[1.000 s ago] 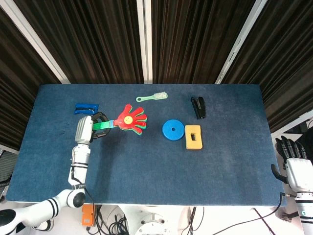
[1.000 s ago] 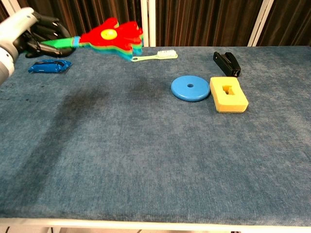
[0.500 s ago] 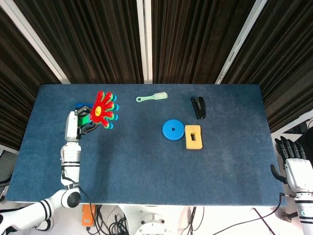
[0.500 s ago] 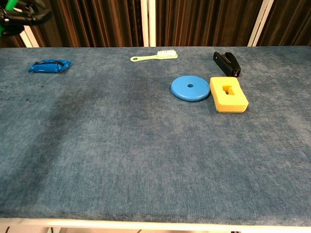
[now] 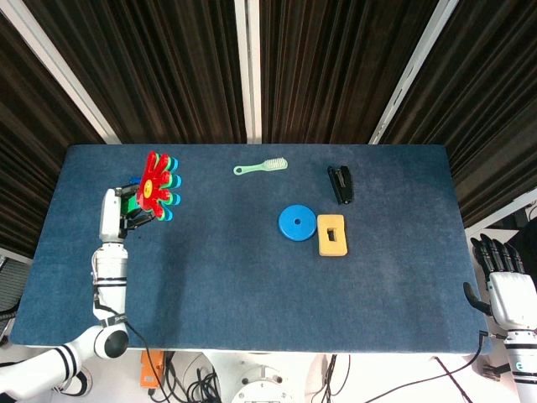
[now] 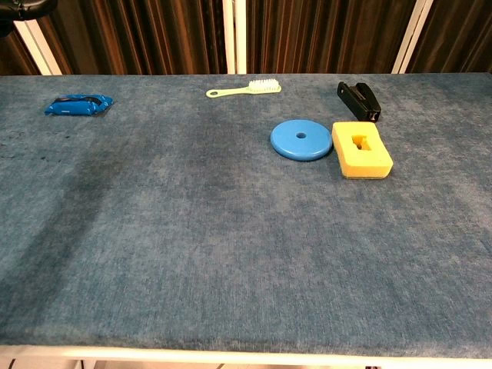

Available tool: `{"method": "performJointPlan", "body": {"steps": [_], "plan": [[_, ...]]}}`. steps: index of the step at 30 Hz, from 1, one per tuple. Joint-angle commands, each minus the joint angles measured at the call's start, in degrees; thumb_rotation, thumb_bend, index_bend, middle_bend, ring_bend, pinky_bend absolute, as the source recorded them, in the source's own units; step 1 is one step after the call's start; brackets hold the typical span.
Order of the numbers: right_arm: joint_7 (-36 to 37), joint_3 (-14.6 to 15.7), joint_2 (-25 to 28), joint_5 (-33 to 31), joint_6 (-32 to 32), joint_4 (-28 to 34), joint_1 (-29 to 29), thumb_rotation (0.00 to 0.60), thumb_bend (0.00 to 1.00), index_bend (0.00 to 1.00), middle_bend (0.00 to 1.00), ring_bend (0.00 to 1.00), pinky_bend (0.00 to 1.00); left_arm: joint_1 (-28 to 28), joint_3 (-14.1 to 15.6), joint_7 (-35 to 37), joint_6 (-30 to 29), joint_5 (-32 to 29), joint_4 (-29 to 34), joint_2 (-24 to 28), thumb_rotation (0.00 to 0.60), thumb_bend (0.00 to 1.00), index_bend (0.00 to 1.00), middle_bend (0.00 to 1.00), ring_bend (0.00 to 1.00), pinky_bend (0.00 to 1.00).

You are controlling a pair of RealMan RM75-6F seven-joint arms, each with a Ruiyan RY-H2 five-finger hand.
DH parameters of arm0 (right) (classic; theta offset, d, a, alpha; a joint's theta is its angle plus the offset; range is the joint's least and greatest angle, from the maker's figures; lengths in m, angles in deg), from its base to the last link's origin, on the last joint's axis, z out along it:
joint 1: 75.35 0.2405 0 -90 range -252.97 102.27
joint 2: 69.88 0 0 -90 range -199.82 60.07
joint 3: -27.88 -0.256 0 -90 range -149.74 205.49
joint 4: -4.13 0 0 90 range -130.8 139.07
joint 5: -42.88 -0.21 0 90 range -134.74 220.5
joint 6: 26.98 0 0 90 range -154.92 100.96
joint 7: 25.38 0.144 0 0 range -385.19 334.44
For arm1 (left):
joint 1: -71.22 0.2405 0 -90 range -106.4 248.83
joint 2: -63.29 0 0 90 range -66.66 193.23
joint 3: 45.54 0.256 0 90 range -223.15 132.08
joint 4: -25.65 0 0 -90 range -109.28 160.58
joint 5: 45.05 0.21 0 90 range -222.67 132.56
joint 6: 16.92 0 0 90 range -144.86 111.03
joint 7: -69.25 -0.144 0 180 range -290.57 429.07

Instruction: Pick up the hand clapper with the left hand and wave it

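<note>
Multicoloured hand clapper [image 5: 155, 185], raised, far-left.

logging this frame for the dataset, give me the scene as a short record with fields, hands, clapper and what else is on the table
left hand: left hand grips the hand clapper's green handle, raised above the table
hand clapper: hand clapper off the table, red palm up, out of the chest view
right hand: right hand beside the table's right edge, holds nothing
far side: green brush, black stapler, blue packet
centre right: blue disc just left of yellow block
</note>
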Motion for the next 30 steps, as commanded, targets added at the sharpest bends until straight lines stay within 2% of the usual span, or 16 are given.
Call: {"method": "performJointPlan", "body": {"steps": [1, 6, 9, 14, 17, 24, 27, 30], "plan": [[0.05, 0.02, 0.02, 0.02, 0.05, 0.00, -0.04, 0.600, 0.31, 0.00, 0.00, 0.00, 0.00, -0.01, 0.32, -0.18, 0.01, 0.48, 0.29, 0.49, 0.600, 0.26, 0.94, 1.00, 1.00, 1.00], [0.22, 0.00, -0.03, -0.10, -0.09, -0.17, -0.03, 0.600, 0.31, 0.00, 0.00, 0.00, 0.00, 0.02, 0.36, -0.53, -0.22, 0.67, 0.87, 1.04, 0.600, 0.27, 1.00, 1.00, 1.00, 1.00], [0.29, -0.03, -0.05, -0.08, 0.01, -0.24, -0.05, 0.600, 0.31, 0.00, 0.00, 0.00, 0.00, -0.08, 0.73, -1.14, -0.19, 1.05, 0.90, 1.33, 0.600, 0.31, 1.00, 1.00, 1.00, 1.00], [0.39, -0.02, -0.02, -0.04, 0.12, -0.25, -0.12, 0.600, 0.31, 0.00, 0.00, 0.00, 0.00, -0.53, 2.27, -4.00, 0.01, 3.00, 0.35, 2.40, 0.600, 0.48, 1.00, 1.00, 1.00, 1.00], [0.40, -0.02, -0.03, -0.03, 0.08, -0.27, -0.10, 0.600, 0.31, 0.00, 0.00, 0.00, 0.00, -1.07, 3.78, -7.67, 0.20, 4.88, -0.36, 3.39, 0.600, 0.53, 1.00, 1.00, 1.00, 1.00], [0.26, -0.02, -0.06, -0.01, 0.04, -0.22, -0.06, 0.600, 0.31, 0.00, 0.00, 0.00, 0.00, -3.18, 9.99, -21.45, 3.13, 11.30, -2.41, 7.01, 0.600, 0.57, 1.00, 1.00, 1.00, 1.00], [0.18, 0.01, -0.07, 0.00, -0.07, -0.19, -0.02, 0.600, 0.31, 0.00, 0.00, 0.00, 0.00, -4.92, 13.85, -31.65, 9.21, 12.58, -1.43, 10.74, 0.600, 0.57, 1.00, 1.00, 1.00, 1.00], [0.15, 0.04, -0.10, 0.08, -0.08, -0.16, 0.01, 0.600, 0.31, 0.00, 0.00, 0.00, 0.00, -5.95, 15.20, -40.75, 13.02, 10.66, 0.16, 12.52, 0.600, 0.57, 1.00, 1.00, 1.00, 1.00]]}}
